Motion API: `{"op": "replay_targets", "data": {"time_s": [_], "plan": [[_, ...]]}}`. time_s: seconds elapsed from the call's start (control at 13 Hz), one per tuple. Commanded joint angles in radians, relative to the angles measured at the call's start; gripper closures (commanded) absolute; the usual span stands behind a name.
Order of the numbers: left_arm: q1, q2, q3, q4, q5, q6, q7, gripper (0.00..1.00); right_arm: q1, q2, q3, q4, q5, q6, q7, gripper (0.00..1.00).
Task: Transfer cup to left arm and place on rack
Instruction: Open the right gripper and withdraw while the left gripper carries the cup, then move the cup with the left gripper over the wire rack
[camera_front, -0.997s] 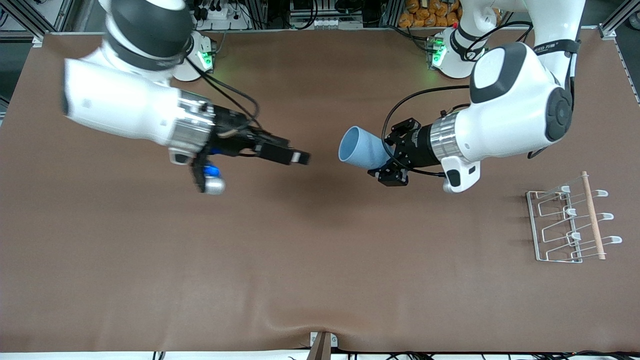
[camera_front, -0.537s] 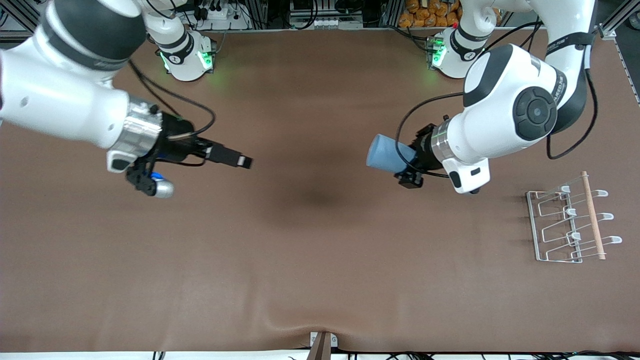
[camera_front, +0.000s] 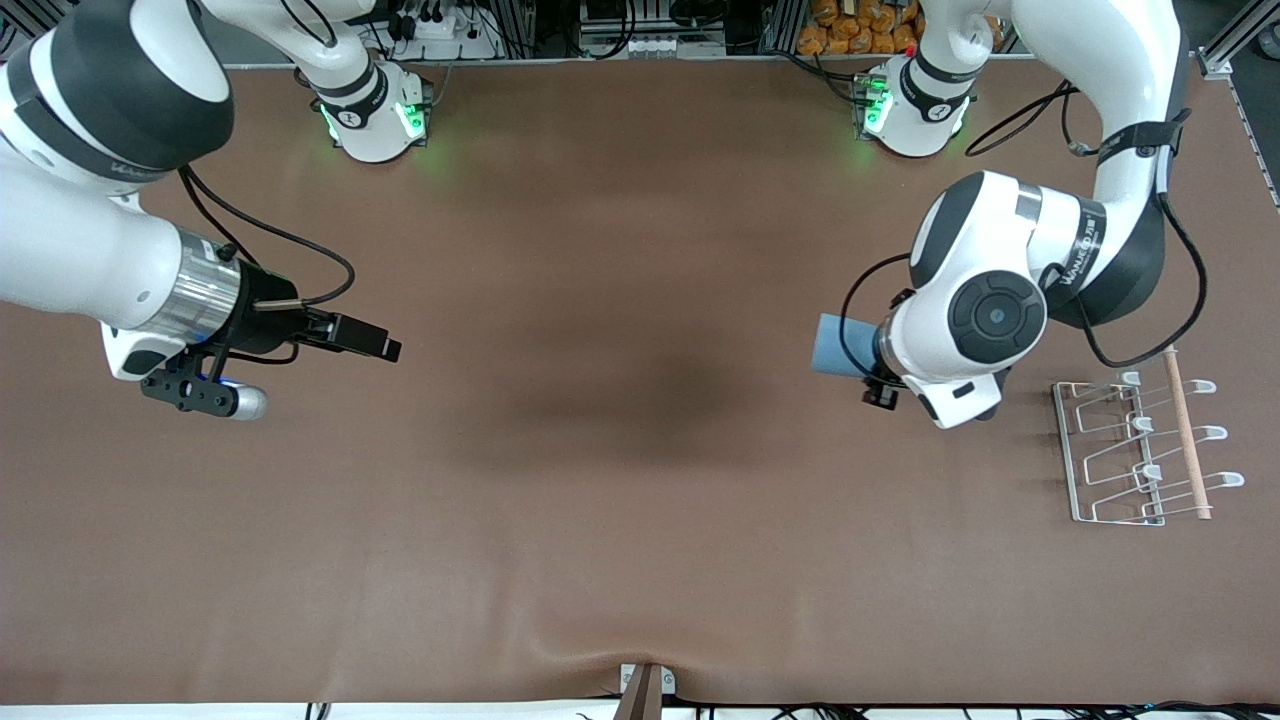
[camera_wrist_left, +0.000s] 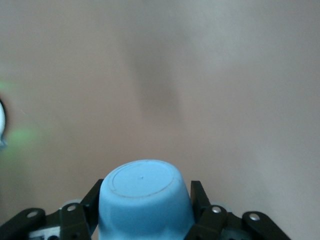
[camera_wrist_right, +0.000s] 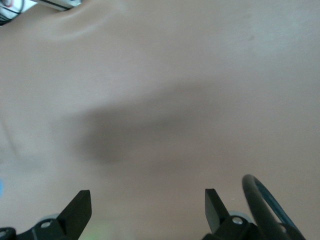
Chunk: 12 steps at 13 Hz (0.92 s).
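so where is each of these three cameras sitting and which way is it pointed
Front view: high across the table, facing both bases; shows both arms, the cup held in the left gripper, the open right gripper, and the rack at the left arm's end.
Left wrist view: on the left wrist, looking past its fingers at the cup and bare table.
Right wrist view: on the right wrist, looking past its open fingers at bare table.
Shared: front and left wrist views both show the cup.

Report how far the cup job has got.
Done: the handover. The left gripper is shut on the cup, and the right gripper hangs open and empty over the right arm's end of the table. In hand: the cup is in the air beside the rack. Left: setting it on the rack, whose prongs are bare.
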Motion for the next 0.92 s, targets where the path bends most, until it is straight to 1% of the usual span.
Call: {"op": "replay_targets", "data": {"time_s": [0.0,0.15,0.23,0.38,0.61,0.69,0.77,0.84], "plan": [[0.002,0.028,0.010,0.011,0.130,-0.112,-0.051,1.00,-0.007,-0.047,0.007,-0.015,-0.087,-0.033,-0.051,0.00],[0.025,0.067,0.021,0.008,0.218,-0.177,-0.119,1.00,-0.039,-0.079,0.008,-0.021,-0.173,-0.067,-0.097,0.00],[0.033,0.078,0.023,0.005,0.259,-0.203,-0.136,1.00,-0.059,-0.094,0.008,-0.026,-0.186,-0.071,-0.129,0.00],[0.053,0.099,0.023,-0.011,0.341,-0.269,-0.173,1.00,-0.138,-0.121,0.008,-0.029,-0.189,-0.130,-0.246,0.00],[0.076,0.127,0.023,-0.041,0.479,-0.326,-0.211,1.00,-0.278,-0.151,0.010,-0.031,-0.186,-0.238,-0.401,0.00],[0.082,0.146,0.023,-0.041,0.523,-0.343,-0.225,1.00,-0.292,-0.171,0.007,-0.031,-0.187,-0.263,-0.416,0.00],[0.096,0.168,0.023,-0.041,0.568,-0.361,-0.239,1.00,-0.292,-0.199,-0.015,-0.040,-0.193,-0.283,-0.418,0.00],[0.110,0.183,0.023,-0.041,0.609,-0.369,-0.256,1.00,-0.277,-0.251,-0.044,-0.081,-0.213,-0.291,-0.418,0.00]]}}
